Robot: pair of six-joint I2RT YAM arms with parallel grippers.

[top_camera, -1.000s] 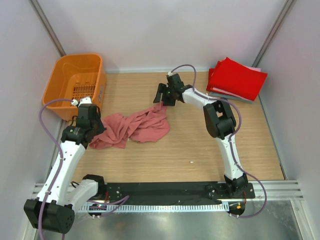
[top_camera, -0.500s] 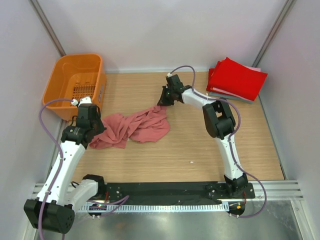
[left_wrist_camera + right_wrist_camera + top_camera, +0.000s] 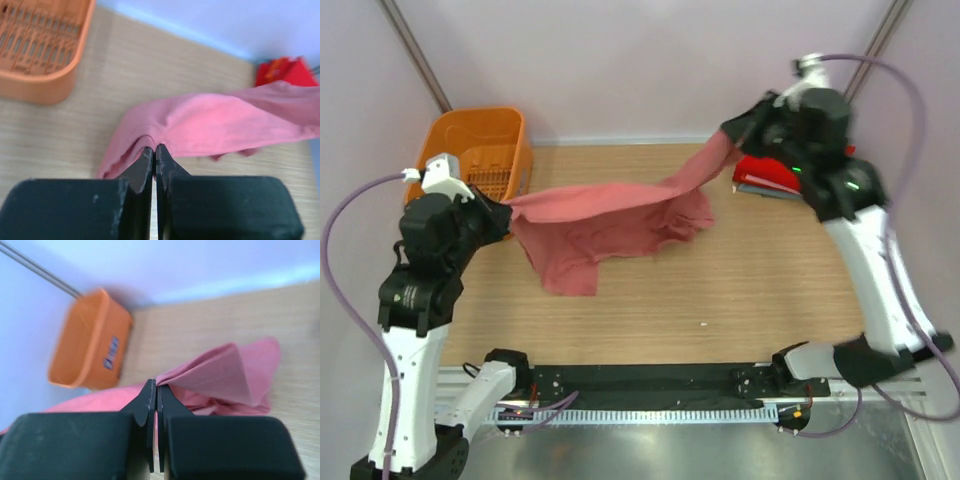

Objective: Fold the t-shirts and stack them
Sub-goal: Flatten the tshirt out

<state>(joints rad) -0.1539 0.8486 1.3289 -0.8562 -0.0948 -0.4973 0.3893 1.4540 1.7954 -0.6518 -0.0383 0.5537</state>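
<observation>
Salmon-pink t-shirt (image 3: 610, 225) was strung between both tools, long axis running from the left tool (image 3: 500, 215) up to the right tool (image 3: 735, 135). Each was pinched tight on an edge, with the rest drooping toward the worktop (image 3: 750, 290) between them.

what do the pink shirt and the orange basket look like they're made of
Pink shirt: soft matte cloth, probably a cotton-like knit; it drapes, sags and creases. Orange basket: rigid moulded plastic by the look, slightly glossy, with smooth walls and slots in its floor.
</observation>
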